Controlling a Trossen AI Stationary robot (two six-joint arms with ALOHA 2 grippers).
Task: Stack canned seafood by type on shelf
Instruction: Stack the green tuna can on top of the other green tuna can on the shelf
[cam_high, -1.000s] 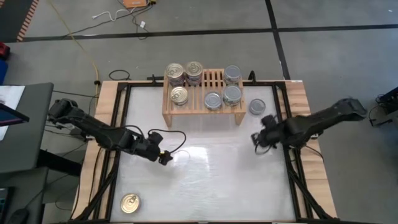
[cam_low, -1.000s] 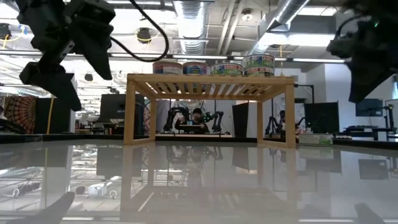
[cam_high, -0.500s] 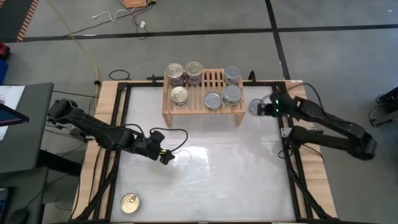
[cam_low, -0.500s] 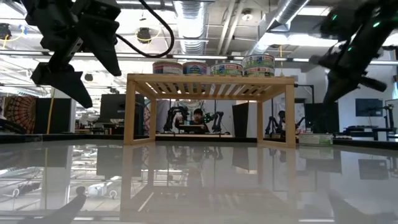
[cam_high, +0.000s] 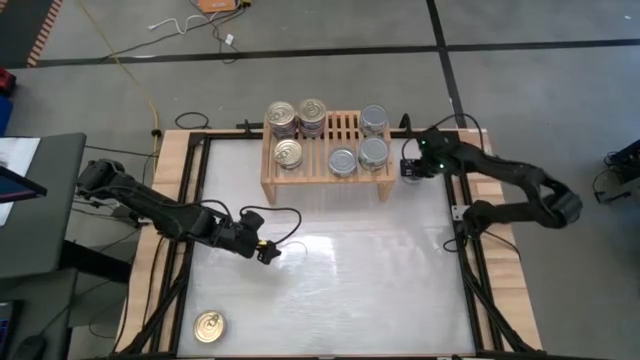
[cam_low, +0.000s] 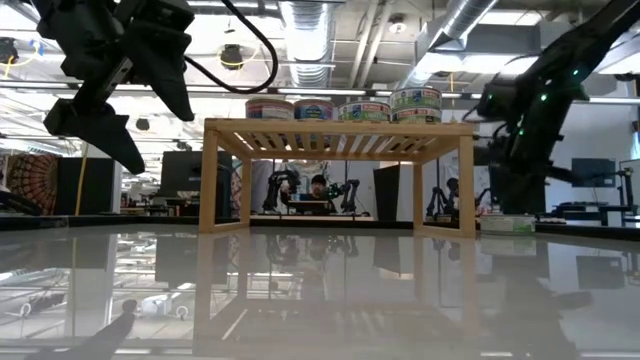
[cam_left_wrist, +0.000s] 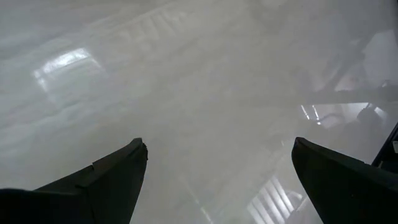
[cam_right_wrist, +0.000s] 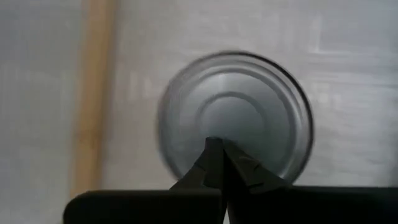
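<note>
While its fingers press together, the right hand (cam_right_wrist: 222, 144) hangs directly over a silver-topped can (cam_right_wrist: 235, 118).

The low light-wood slatted shelf (cam_high: 326, 158) stands at the white table's (cam_high: 330, 290) far edge, round tins (cam_high: 290, 120) crowding its top; a gold-topped tin (cam_high: 208, 326) sits near the front-left corner.
</note>
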